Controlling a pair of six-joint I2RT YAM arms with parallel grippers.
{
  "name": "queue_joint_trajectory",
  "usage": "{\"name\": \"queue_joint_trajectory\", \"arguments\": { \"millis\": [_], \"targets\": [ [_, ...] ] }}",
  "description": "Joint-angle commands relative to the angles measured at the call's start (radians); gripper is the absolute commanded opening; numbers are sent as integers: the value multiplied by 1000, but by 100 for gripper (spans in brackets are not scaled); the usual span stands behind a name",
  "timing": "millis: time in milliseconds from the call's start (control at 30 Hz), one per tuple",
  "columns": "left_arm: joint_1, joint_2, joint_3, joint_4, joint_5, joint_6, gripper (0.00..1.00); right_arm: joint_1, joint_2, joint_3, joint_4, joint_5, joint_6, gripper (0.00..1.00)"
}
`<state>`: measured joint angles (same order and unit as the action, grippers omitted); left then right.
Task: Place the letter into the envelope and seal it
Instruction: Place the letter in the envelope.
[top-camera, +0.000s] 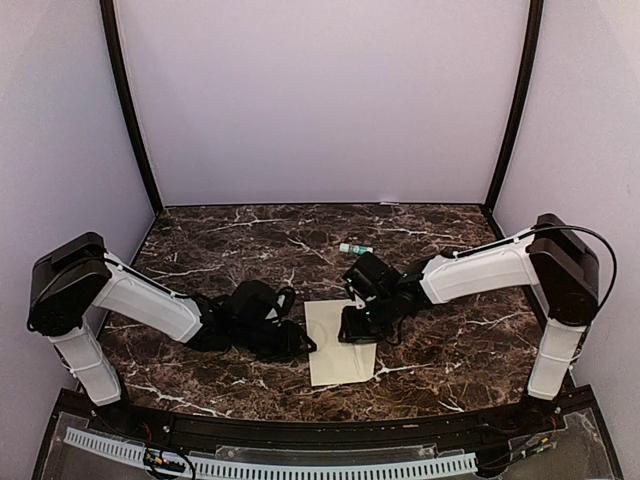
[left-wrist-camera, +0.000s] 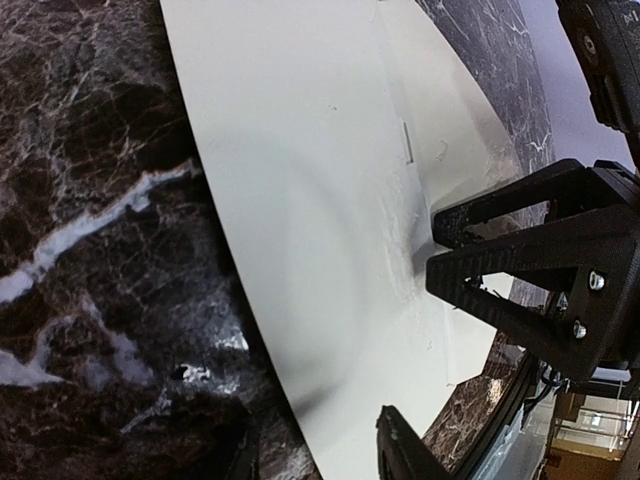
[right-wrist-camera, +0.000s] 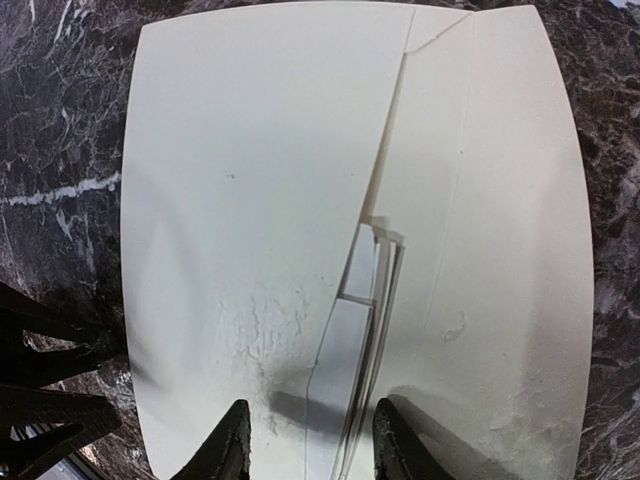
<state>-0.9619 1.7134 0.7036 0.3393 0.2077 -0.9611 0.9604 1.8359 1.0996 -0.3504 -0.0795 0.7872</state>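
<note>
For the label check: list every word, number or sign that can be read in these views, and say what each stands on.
No text can be read in any view.
Cream paper: no print visible, only creases and smudges.
Small white-and-green tube: any label is too small to read.

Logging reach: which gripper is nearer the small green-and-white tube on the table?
Right. The right gripper sits straight below the tube in the top view; the left gripper lies lower and further left.
</note>
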Motion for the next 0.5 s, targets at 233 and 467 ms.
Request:
{"name": "queue_joint_trajectory", "arguments": {
  "millis": [233,467],
  "targets": [
    [3,35,26,36,55,9,35,0,16,-4,62,-63,19,39],
    [2,44,29,45,70,4,32,3,16,-15,92,-86,28,38]
  ]
}}
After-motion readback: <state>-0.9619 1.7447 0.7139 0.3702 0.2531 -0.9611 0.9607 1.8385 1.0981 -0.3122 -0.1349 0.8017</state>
